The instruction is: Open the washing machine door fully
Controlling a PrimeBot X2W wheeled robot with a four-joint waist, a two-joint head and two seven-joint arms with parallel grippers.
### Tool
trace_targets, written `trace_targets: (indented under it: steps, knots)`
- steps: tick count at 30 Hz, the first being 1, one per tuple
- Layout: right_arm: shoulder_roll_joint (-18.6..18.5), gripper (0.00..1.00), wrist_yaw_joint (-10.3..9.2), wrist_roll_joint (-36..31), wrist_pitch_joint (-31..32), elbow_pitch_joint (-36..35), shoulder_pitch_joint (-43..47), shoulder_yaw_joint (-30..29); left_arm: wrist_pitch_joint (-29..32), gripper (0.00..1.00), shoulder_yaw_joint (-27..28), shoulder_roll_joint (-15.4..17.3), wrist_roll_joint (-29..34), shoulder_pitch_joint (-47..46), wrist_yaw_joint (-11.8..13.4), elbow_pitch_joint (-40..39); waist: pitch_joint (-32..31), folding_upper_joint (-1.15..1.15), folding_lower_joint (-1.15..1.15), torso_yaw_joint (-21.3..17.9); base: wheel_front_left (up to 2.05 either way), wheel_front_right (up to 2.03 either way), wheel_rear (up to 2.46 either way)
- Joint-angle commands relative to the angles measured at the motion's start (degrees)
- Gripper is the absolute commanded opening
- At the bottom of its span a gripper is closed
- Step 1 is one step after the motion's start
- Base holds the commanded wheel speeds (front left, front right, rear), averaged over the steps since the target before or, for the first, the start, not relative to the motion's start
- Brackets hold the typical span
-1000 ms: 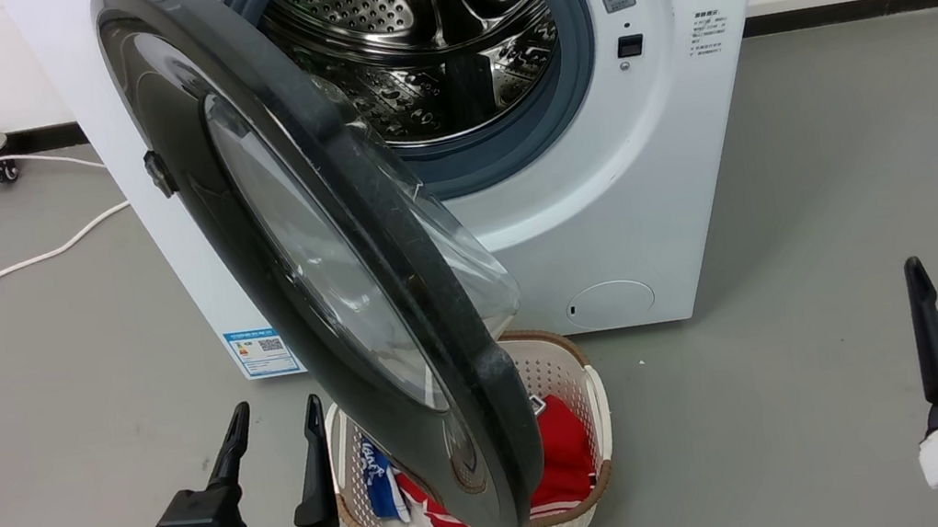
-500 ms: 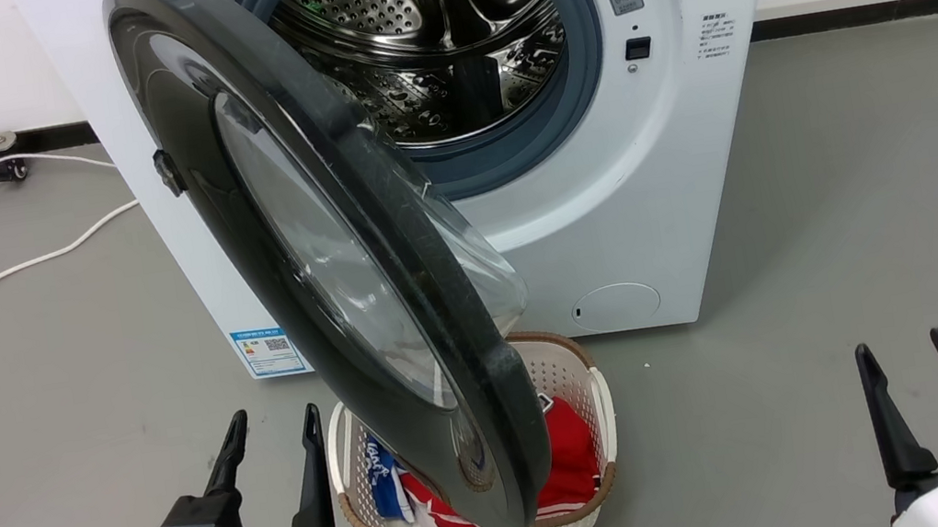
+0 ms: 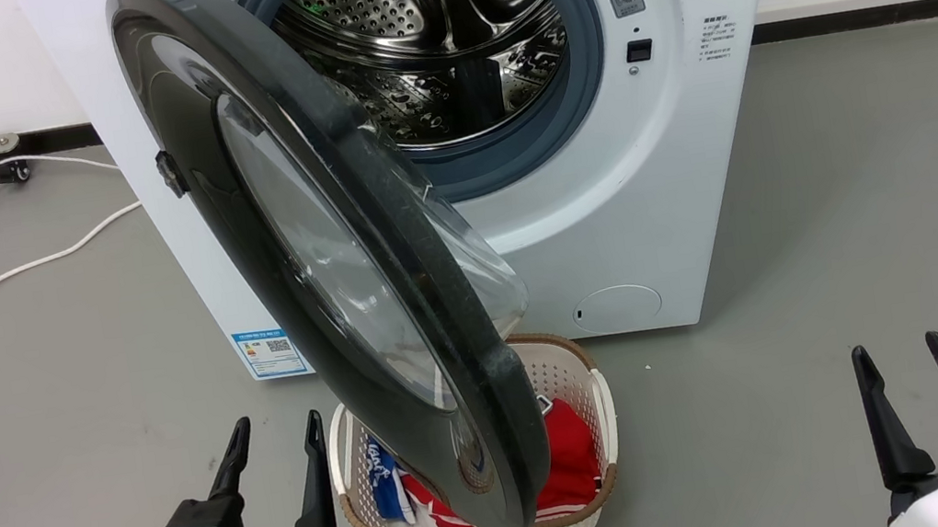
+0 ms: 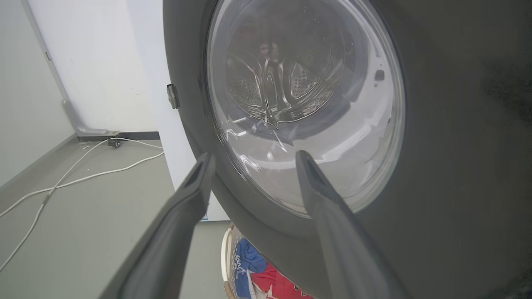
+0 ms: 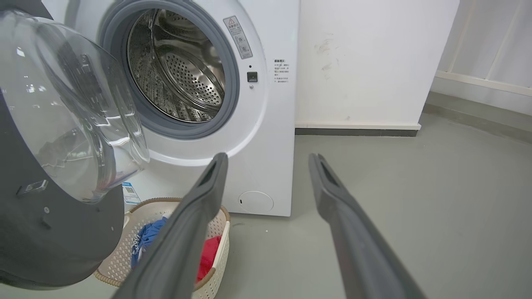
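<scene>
The room is bright and evenly lit from above, with nothing harsh. The washing machine [image 3: 610, 214] throws only a faint, soft shadow on the grey floor [image 3: 766, 256] to its right. Small hot glints sit on the steel drum [image 3: 435, 36], and pale streaks of glare cross the glass of the washing machine door [image 3: 338, 255]. In the wrist views the wide lens leans the lines of the wall [image 4: 95, 62]. The fingers of the left tool [image 4: 253, 155] and right tool [image 5: 268, 155] go soft close to the lens. The door's black rim looks murky and grainy there.

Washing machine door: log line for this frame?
door: large round glossy black washing machine door, partly open | left claw: open, empty | right claw: open, empty
</scene>
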Motion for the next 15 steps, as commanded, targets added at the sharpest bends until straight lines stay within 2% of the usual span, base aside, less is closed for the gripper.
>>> trace_targets:
  steps: [1, 2, 3, 4, 5, 15]
  knots:
    - [0.1, 1.00, -0.01, 0.2, -0.3, -0.4, -0.4, 0.1, -0.1, 1.00, 0.1, 0.2, -0.2, -0.1, 0.3, -0.1, 0.0, 0.00, 0.00, 0.0, 0.00, 0.00, 0.00]
    - [0.1, 1.00, -0.01, 0.7, -0.3, -0.5, -0.4, 0.2, -0.1, 1.00, 0.1, 0.2, -0.4, -0.1, 0.2, 0.0, 0.0, 0.00, 0.00, 0.0, 0.00, 0.00, 0.00]
    - [0.1, 1.00, -0.01, 0.8, -0.2, -0.6, -0.4, 0.2, -0.1, 0.84, 0.1, 0.3, -0.5, -0.1, 0.2, 0.1, 0.0, 0.00, 0.00, -0.1, 0.00, 0.00, 0.00]
    - [0.1, 1.00, -0.01, 0.9, -0.1, -0.6, -0.4, 0.3, -0.1, 0.36, 0.1, 0.3, -0.6, 0.0, 0.2, 0.1, 0.0, 0.00, 0.00, -0.1, 0.00, 0.00, 0.00]
    - [0.1, 1.00, -0.01, 1.2, -0.1, -0.7, -0.4, 0.5, -0.1, 0.00, 0.2, 0.3, -0.7, 0.0, 0.2, 0.1, 0.0, 0.00, 0.00, -0.1, 0.00, 0.00, 0.00]
    - [0.1, 1.00, 0.00, 2.6, 0.0, -0.8, -0.6, 0.4, -0.1, 0.00, 1.6, 0.2, -2.7, -2.2, 0.5, -2.3, 0.2, 0.00, 0.00, 0.1, 0.00, 0.00, 0.00]
